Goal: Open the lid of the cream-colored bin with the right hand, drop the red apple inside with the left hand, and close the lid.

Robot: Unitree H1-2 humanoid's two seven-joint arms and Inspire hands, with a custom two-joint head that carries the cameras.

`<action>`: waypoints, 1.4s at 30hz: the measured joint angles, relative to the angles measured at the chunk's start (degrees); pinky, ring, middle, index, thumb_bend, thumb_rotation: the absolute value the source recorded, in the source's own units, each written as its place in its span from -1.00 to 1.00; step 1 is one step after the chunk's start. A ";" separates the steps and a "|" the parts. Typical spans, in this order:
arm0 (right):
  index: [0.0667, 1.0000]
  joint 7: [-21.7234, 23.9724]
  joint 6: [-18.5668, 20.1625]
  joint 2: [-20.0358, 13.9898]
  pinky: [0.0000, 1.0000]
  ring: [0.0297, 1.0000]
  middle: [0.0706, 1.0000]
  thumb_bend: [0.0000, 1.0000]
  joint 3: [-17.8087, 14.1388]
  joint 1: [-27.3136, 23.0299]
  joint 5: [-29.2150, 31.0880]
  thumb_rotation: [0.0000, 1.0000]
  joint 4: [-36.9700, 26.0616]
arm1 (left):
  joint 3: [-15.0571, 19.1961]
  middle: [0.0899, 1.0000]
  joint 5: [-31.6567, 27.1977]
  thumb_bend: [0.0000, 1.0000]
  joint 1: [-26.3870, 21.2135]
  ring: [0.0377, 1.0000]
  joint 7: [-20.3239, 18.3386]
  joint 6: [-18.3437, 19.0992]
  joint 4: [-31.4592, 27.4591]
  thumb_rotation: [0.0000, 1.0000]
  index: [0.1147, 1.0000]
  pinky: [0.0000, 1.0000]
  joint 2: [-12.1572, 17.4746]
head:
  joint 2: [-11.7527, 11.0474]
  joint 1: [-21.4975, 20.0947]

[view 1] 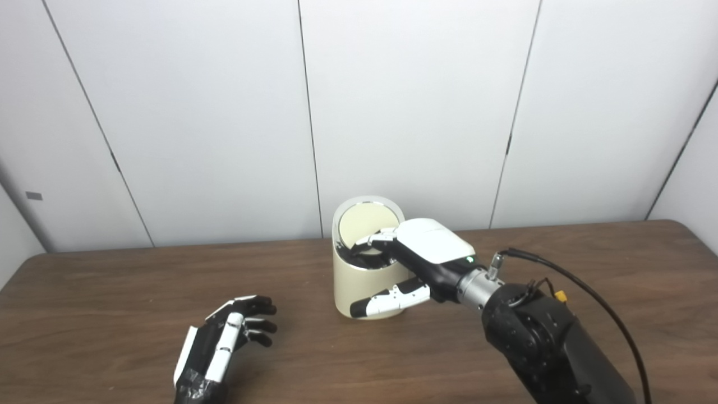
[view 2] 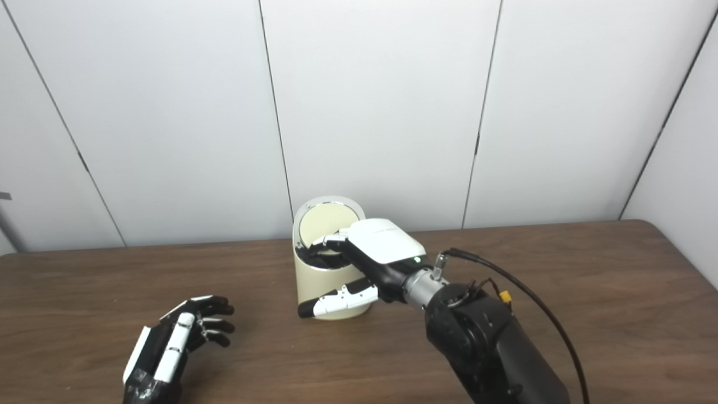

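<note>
Bin (view 1: 359, 292) lid (view 1: 364, 224) is closed; right hand (view 1: 432, 252) fingers (view 1: 374, 240) at rim.

Cream-colored bin (view 1: 359, 289) upright; lid (view 1: 366, 224) closed.

Dark wood-grain table (view 1: 112, 292), rounded corners; white panelled wall (view 1: 213, 112) behind, thin dark seams between panels

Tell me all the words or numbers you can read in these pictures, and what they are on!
There are none to read. The cream-colored bin, its closed lid, the right hand, the left hand, the table and the wall panels show no letters or numbers. A small grey tag on the wall at far left is too small to tell if it bears text.
</note>
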 measured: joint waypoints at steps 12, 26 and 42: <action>0.84 -7.26 -3.45 1.40 0.91 0.91 0.87 0.61 -0.90 2.08 2.65 0.64 2.33 | -0.24 0.18 0.53 -0.15 -0.29 0.03 -0.02 -1.06 1.88 0.70 0.17 -0.12 0.14 | -1.23 -0.18; 1.00 -15.59 -6.87 2.72 1.00 1.00 1.00 0.56 -1.32 5.00 -0.08 0.48 3.43 | -0.64 0.19 2.60 -0.10 -0.63 0.05 0.25 -1.30 2.78 0.72 0.19 -0.09 0.53 | -1.58 -0.26; 0.60 -42.09 -20.56 9.35 0.35 0.58 0.62 -0.41 -14.25 10.79 8.21 0.48 1.85 | 1.95 0.08 3.80 -0.47 -1.26 0.07 4.90 -5.55 4.86 -0.52 0.18 -0.03 -2.08 | -2.20 -0.44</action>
